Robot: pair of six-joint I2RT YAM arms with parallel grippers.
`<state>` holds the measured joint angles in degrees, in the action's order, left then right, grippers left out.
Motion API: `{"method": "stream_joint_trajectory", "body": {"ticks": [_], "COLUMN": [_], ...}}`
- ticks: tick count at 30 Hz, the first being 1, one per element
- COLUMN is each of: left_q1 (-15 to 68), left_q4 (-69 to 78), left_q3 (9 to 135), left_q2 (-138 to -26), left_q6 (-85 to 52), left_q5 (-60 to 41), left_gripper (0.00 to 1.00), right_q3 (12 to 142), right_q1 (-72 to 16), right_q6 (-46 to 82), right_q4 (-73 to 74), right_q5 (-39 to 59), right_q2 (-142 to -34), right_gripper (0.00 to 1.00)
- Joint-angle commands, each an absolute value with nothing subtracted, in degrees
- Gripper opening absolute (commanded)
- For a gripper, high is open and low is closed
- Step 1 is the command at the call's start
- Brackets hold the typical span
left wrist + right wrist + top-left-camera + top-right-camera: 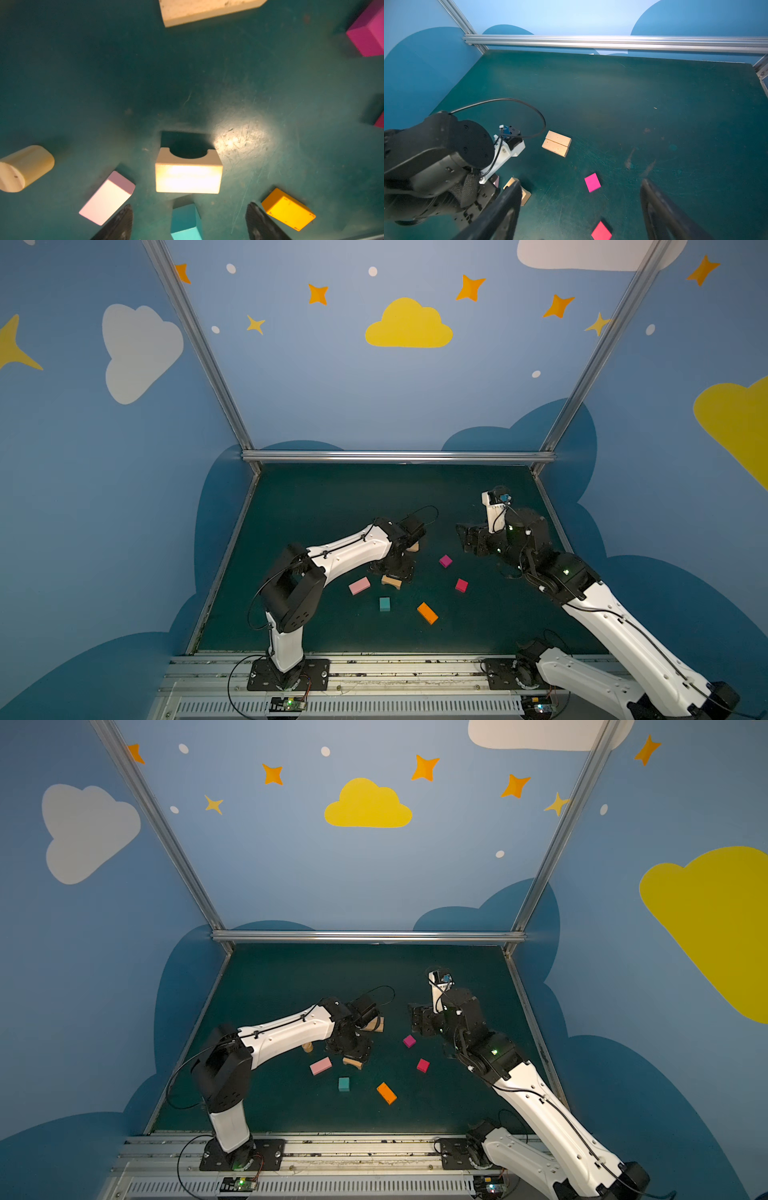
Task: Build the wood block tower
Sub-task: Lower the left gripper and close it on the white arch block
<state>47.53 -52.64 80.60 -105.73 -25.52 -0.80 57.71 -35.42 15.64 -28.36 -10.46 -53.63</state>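
Two flat tan wood blocks lie side by side, touching, near the middle of the dark green table. Toward the front edge sit a tan block with a round notch, a tan wood cylinder on its side, a pink oblong block, a teal cube and an orange oblong block. A magenta cube and a red cube sit a bit toward the right edge. None is stacked. The left gripper hangs over the notched block, jaws wide apart, holding nothing. The right gripper is up in the air, jaws wide apart too, empty.
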Motion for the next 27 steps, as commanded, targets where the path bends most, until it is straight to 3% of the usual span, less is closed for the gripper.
{"method": "stream_joint_trajectory", "body": {"ticks": [1, 27], "left_q1": [47.79, 47.72], "left_q4": [-51.51, -49.31], "left_q3": [79.71, 77.52], "left_q2": [-106.58, -110.69], "left_q6": [-25.93, -27.09], "left_q5": [0.71, 2.64], "left_gripper": [0.85, 0.85], "right_q3": [56.84, 56.38], "right_q1": [-34.9, -33.93], "right_q6": [16.43, 17.58], "right_q4": [-26.87, -26.57], "right_q5": [-9.56, -6.88], "right_q2": [-52.3, -53.09], "right_gripper": [0.87, 0.87]}}
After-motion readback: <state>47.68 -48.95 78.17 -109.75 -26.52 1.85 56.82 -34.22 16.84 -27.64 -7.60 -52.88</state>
